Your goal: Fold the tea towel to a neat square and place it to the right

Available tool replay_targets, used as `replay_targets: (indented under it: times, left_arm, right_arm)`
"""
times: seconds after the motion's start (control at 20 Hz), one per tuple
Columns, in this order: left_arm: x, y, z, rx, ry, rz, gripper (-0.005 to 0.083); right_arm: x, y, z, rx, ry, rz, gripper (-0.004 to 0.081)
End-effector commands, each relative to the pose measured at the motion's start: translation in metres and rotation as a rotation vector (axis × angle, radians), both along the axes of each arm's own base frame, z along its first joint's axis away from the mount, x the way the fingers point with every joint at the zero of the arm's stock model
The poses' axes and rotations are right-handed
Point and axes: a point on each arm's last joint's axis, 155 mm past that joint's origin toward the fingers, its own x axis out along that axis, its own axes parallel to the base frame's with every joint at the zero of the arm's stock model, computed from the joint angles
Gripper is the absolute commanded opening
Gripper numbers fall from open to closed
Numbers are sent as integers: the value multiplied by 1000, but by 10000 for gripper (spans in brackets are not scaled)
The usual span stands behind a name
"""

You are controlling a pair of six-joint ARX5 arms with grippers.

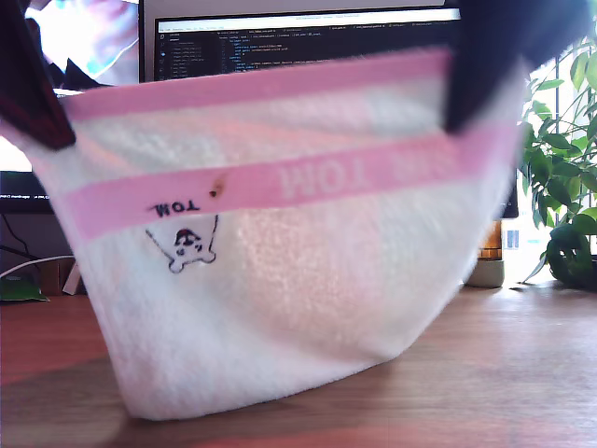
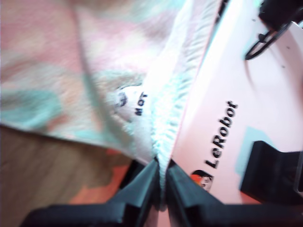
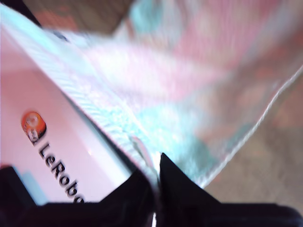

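Two hands have the towel [image 1: 280, 271] up off the surface [image 1: 522, 364], stretched wide across the exterior view and blocking most of the monitor [image 1: 308, 42] behind it. Its bottom edge sags down to the wood or just above it; cannot tell if it touches. The side facing the exterior camera is mostly white with two pink bands, "TOM" lettering upside down, and a small cartoon print near the exterior view's left. Both wrist views show the other side: pink, white and mint checks.

My first hand [image 2: 161, 189] is clamped on a towel [image 2: 94, 85] edge, jaws pressed together with cloth between them; a small white label [image 2: 130, 101] sits just beyond the jaws. My second hand [image 3: 154, 189] is likewise pinched onto the towel's [image 3: 203, 85] hemmed edge. A pink mat with "LeRobot" print [image 2: 222, 137] lies below in both wrist views.

In the exterior view a dark arm [image 1: 28, 84] holds each top corner; which is which, cannot tell. A plant [image 1: 564, 168] stands at the exterior view's right. Motion blur throughout.
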Motion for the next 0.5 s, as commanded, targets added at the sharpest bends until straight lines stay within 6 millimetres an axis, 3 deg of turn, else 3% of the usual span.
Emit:
replay_targets:
  times: [0.0,0.45]
  left_arm:
    - [-11,1,-5,17,29,-14,-24]
    - [-63,0,-10,79,170,-120,-24]
  right_arm:
    - [-11,-7,-10,-14,15,-10,-12]
    - [-55,-24,-17,-60,89,26,-12]
